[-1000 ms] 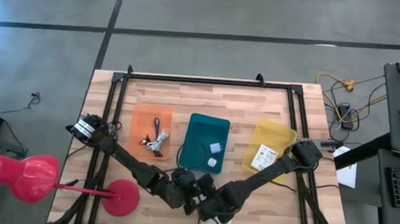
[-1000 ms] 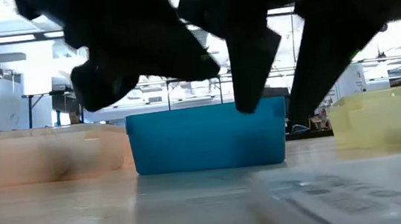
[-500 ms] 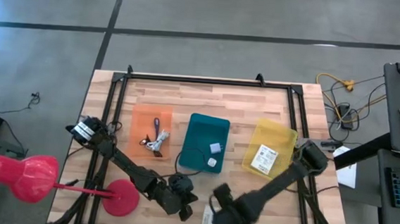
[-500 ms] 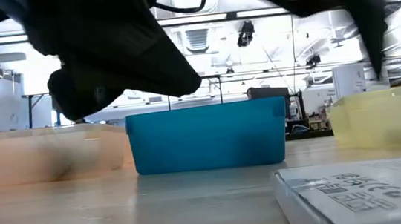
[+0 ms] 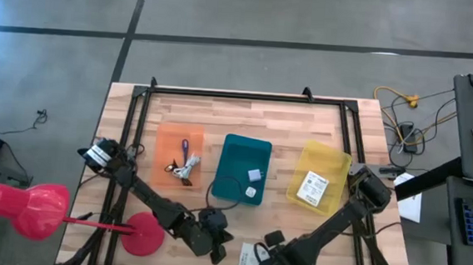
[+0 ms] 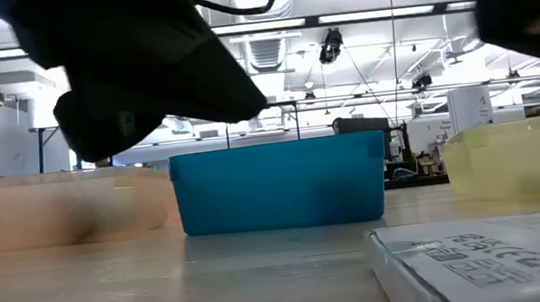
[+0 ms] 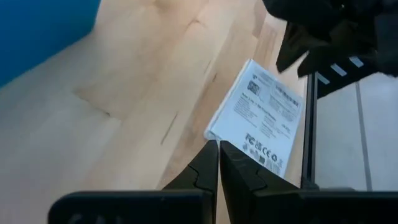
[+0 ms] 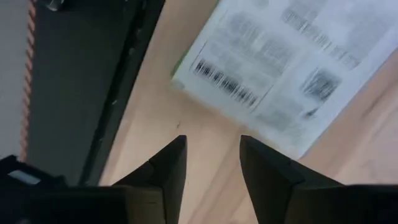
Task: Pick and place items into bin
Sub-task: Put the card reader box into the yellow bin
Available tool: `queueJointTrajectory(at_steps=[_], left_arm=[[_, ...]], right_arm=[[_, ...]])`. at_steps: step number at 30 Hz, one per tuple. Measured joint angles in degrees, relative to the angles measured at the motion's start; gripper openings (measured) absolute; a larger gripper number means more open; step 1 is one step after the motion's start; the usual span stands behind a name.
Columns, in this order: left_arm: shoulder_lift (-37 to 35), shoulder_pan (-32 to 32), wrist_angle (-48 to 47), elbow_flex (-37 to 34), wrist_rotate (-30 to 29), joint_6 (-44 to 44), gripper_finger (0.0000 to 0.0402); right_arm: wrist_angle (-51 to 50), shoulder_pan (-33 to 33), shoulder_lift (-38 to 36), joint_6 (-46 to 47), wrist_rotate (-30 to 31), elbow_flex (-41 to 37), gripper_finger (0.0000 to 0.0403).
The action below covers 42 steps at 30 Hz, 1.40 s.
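Right claw: fingers parted with a clear gap, nothing between them. It hangs over the front edge of the bench, just short of a flat white packet with dark print and barcodes, which lies flat on the wood close to the dark frame rail.

Left claw: fingers pressed together, empty. It sits low over the bench front, just beside the same packet, pointing toward it; the right arm's dark bulk shows beyond.

In the high view the packet lies between the two claws at the front edge. Behind it stand three bins in a row: an orange bin holding a thin purple stick and dark wiry pieces, a teal bin holding small white cubes, and a yellow bin holding another white packet. A pink-red stand occupies the left front corner.
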Motion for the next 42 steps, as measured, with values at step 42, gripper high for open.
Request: queueJointTrajectory(at_steps=[42], left_arm=[[6.0, -3.7, -7.3, 6.1, 4.9, -1.0, 0.0]], right_arm=[[12.3, -3.8, 2.6, 13.2, 2.9, -2.5, 0.0089]])
